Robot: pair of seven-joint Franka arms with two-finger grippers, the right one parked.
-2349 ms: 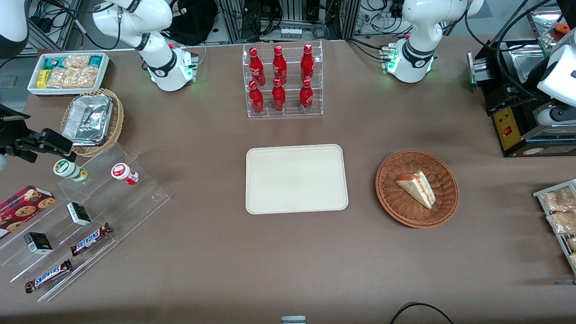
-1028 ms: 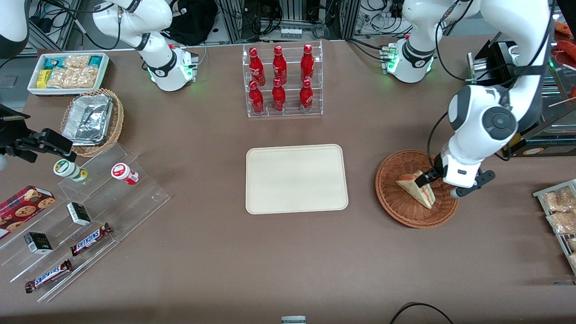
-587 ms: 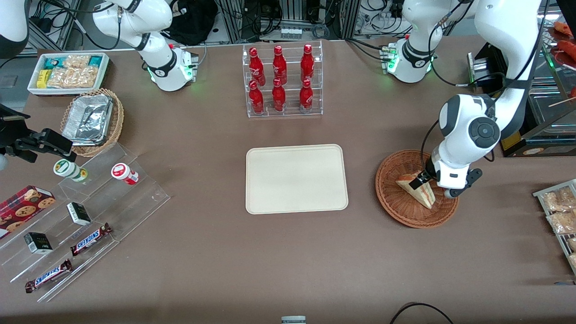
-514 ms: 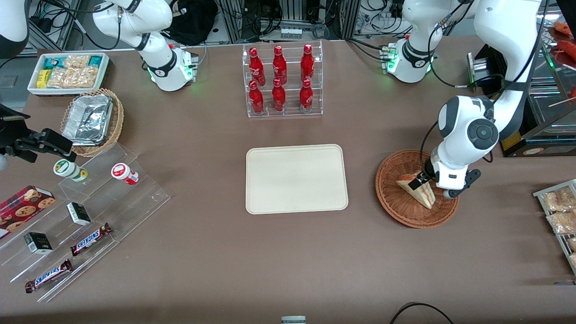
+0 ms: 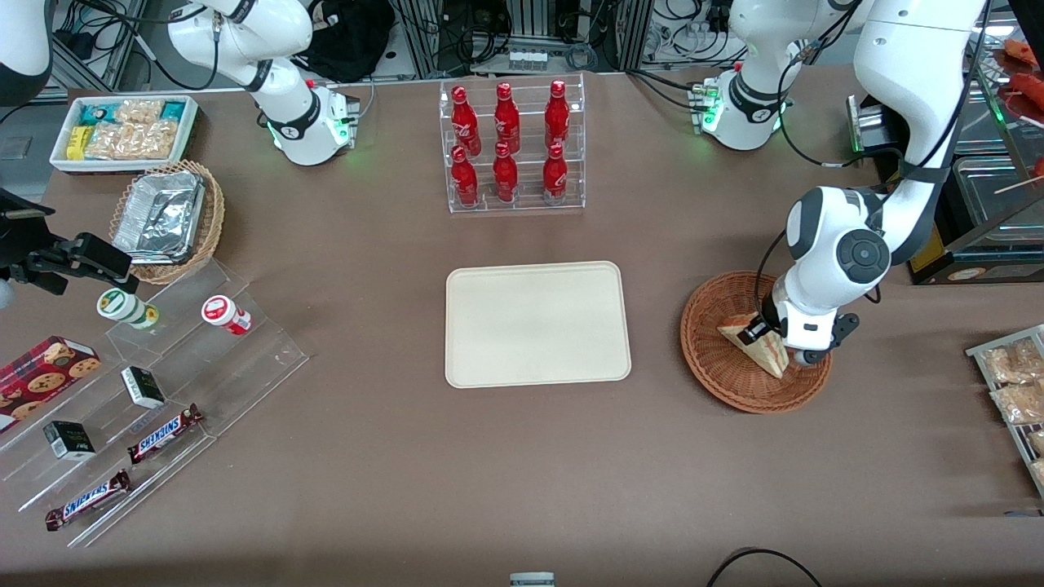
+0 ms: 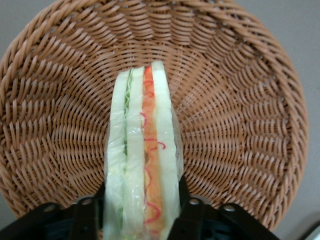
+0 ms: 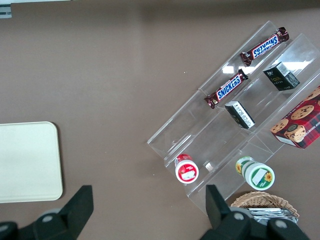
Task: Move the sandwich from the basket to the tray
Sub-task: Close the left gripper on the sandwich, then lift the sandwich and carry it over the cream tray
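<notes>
sandwich in the basket, gripper down around it

sandwich (image 5: 754,343) lies in the round wicker basket (image 5: 718,375), toward the working arm's end of the table; the gripper (image 6: 142,212) is lowered over the wedge, a finger (image 6: 84,215) on each flank; the fingers stand apart with the bread between them, close against its sides, though whether they press on it i cannot tell; the cream tray (image 5: 537,324) sits bare at mid-table, well apart from the basket; the brown table surface (image 5: 522,456) is matte and smooth; a clear rack of red bottles (image 5: 511,147) stands farther from the front camera than the tray; cables and metal frames crowd the room past the table's edge.
</notes>
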